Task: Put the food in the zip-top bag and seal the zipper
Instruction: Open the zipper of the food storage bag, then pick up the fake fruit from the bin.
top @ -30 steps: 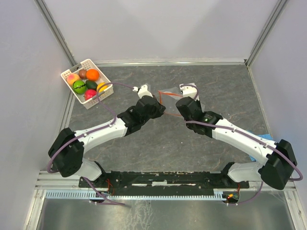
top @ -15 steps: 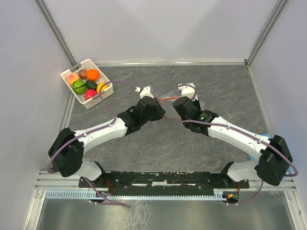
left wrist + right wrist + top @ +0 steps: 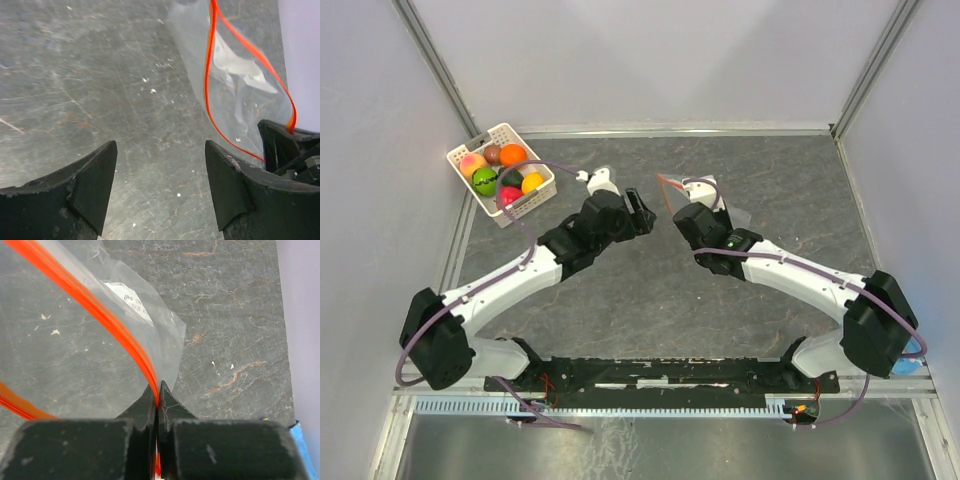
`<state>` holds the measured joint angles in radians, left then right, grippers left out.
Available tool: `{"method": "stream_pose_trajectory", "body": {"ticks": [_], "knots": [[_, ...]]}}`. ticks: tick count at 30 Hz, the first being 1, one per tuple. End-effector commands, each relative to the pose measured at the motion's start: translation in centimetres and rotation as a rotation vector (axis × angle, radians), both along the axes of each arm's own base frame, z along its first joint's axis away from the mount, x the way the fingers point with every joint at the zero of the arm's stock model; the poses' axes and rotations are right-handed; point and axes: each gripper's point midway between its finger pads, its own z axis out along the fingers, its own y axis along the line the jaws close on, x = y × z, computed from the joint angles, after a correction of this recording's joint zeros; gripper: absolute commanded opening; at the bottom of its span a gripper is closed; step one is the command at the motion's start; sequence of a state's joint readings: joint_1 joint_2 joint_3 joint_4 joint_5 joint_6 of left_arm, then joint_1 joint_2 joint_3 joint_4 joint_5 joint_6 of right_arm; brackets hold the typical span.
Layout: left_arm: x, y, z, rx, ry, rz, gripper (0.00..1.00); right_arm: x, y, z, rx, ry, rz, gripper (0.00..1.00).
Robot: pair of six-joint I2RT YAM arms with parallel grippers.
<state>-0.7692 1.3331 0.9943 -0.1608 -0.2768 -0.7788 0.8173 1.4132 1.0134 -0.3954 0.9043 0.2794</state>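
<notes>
The food (image 3: 513,155), several small toy fruits and vegetables, lies in a white perforated basket (image 3: 477,139) at the far left. My right gripper (image 3: 157,394) is shut on the orange-red zipper (image 3: 102,312) of the clear zip-top bag (image 3: 70,347) and holds it off the table with the mouth gaping. In the top view the right gripper (image 3: 686,196) is at mid-table, with the zipper (image 3: 670,181) showing just left of it. My left gripper (image 3: 161,175) is open and empty, a little left of the bag (image 3: 235,80). From above, the left gripper (image 3: 640,210) faces the right one.
The dark stone-patterned table (image 3: 650,290) is walled by grey panels on three sides. A white printed label (image 3: 131,302) shows through the bag. The basket sits in the far left corner, behind the left arm's cable.
My left gripper has opened, let go of the bag and drawn back to the left. The right gripper has kept its hold on the zipper and hardly moved.
</notes>
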Motion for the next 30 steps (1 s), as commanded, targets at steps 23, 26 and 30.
{"method": "stream_pose_trajectory", "body": {"ticks": [23, 26, 30], "knots": [[6.7, 27.2, 4.6, 0.407, 0.032, 0.669, 1.0, 1.2, -0.3, 0.0, 0.034, -0.099, -0.041, 0.01], [8.0, 30.2, 3.8, 0.456, 0.09, 0.727, 0.99, 1.2, -0.7, 0.2, 0.036, -0.11, -0.051, 0.01], [10.0, 33.6, 1.3, 0.501, 0.189, 0.766, 1.0, 1.1, -1.1, 0.3, 0.048, -0.121, -0.058, 0.01]]}}
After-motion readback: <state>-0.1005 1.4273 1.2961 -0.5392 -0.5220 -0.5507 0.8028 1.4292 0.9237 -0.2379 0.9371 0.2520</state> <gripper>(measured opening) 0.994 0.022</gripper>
